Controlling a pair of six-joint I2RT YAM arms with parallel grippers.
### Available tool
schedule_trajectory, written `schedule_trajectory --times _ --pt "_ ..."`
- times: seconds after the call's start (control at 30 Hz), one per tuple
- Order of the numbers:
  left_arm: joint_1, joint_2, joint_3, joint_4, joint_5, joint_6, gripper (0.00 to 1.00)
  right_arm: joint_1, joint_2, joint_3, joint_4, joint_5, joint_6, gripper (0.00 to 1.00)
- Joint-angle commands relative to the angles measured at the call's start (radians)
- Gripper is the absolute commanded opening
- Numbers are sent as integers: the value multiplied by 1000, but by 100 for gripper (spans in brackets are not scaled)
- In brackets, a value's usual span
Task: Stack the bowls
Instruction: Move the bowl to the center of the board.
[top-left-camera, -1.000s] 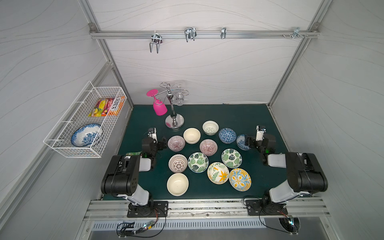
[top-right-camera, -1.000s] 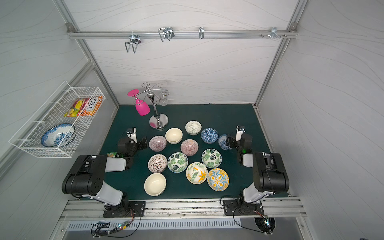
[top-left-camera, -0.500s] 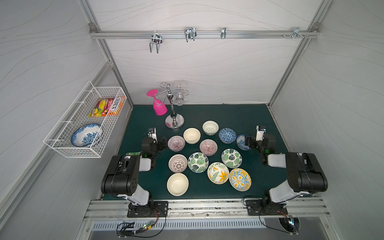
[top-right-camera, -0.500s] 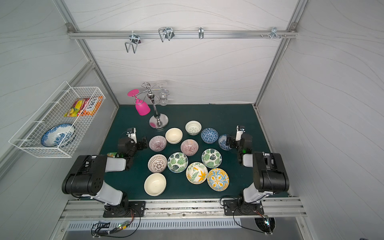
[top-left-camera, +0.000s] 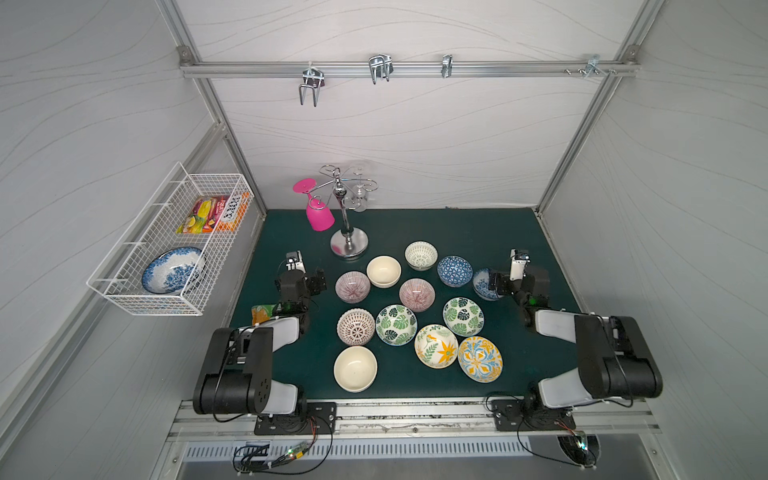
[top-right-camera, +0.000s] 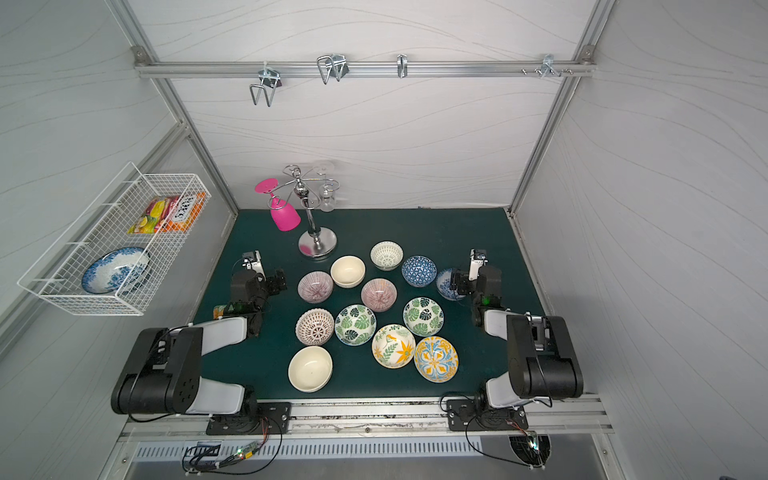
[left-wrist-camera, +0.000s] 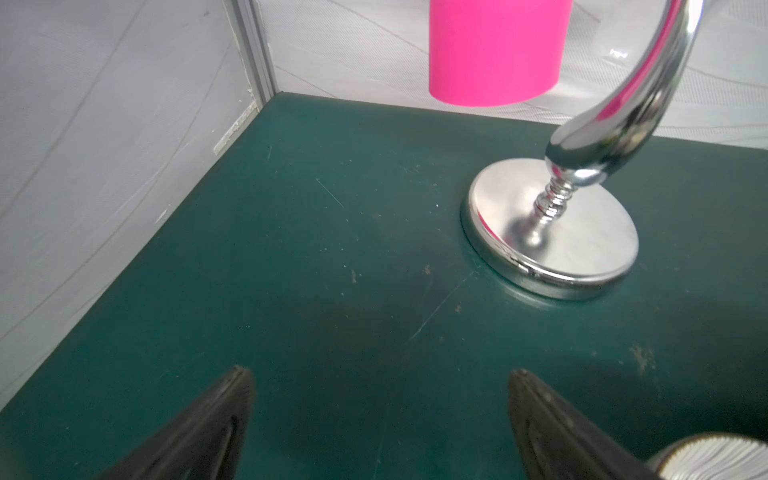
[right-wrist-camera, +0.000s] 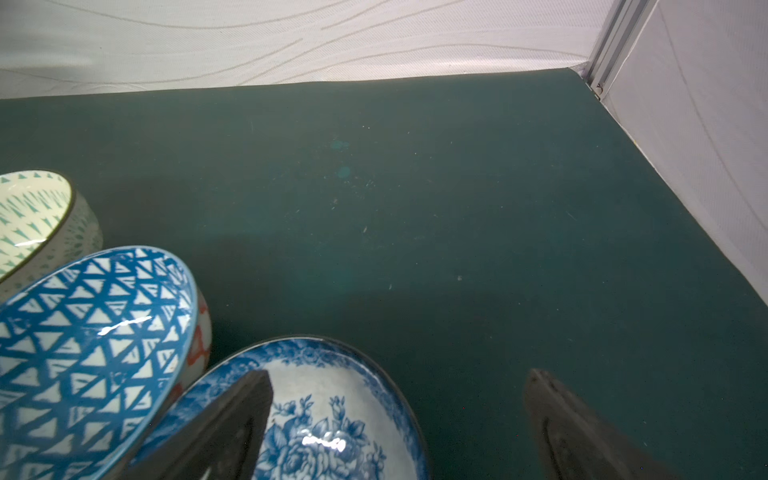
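Sitting side by side on the dark green bench (top-left-camera: 457, 232), twelve small round ceramic bowls (top-left-camera: 396, 324) lie unstacked. The left pincer (left-wrist-camera: 378, 374) and right pincer (right-wrist-camera: 399, 371) gape wide, empty; the right seems to hang over one blue-flowered bowl (right-wrist-camera: 332, 399).

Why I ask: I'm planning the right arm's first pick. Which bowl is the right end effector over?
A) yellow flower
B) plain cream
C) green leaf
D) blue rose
D: in the right wrist view, the open right end effector straddles the rim of the blue rose bowl, one side over its inside and the other over the green mat.
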Motion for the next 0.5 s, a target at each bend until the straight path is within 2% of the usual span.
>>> schedule_trajectory --times 0.0,0.1,0.17,0.2,0.27,0.33,0.4,0.47 --pt "-11 -51 51 -98 -65 -33 100 6 -71 29 -91 56 11 99" --pt "-18 -111 81 -175 -137 -95 100 5 -154 15 -101 91 33 99" --pt "-24 -136 144 -314 -275 -226 100 1 -204 24 -127 88 52 99" --pt "-25 -139 203 -422 -358 -326 100 2 -235 36 -157 83 57 99" --pt "-25 -113 345 -772 -567 -566 100 4 -297 79 -243 84 66 99" --pt "-25 -70 474 -1084 -678 -720 100 9 -358 129 -345 105 91 99" --pt "-26 -39 588 -1258 -675 -739 100 9 -421 186 -455 117 145 99" --pt "-27 -19 701 -1409 -601 -738 100 10 -464 254 -587 127 239 99"
